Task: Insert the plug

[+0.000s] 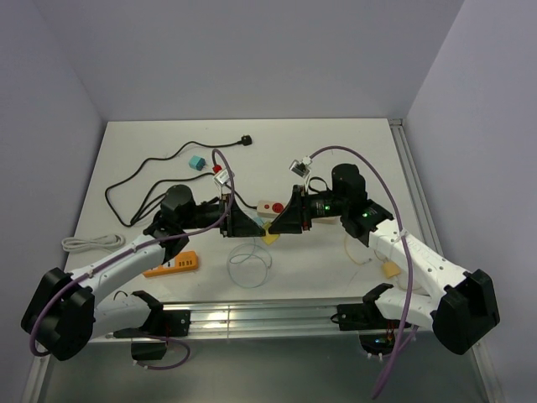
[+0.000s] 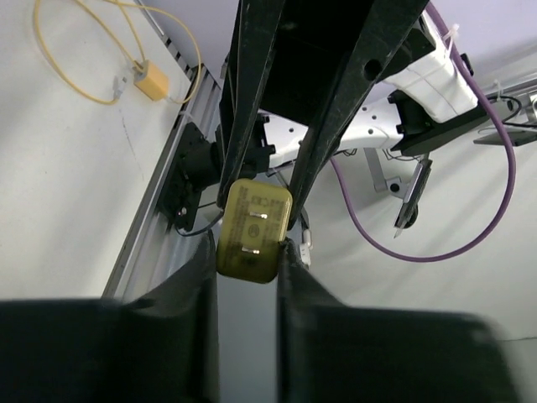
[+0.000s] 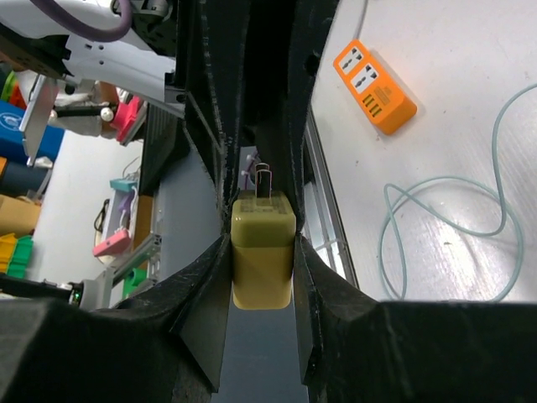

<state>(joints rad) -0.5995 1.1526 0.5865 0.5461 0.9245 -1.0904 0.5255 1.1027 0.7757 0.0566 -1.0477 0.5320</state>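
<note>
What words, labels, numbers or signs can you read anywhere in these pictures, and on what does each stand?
No text can be read in any view.
yellow plug: lines of fine print on the face that bears its prongs, too small and blurred to read.
orange power strip: only socket holes show, no lettering that can be made out.

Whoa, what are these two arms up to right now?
They meet in midair over the table. The right gripper and left gripper both pinch one yellow plug, its prongs toward the left arm; it looks like a handover. The plug is in no socket yet, and the orange power strip lies untouched.
</note>
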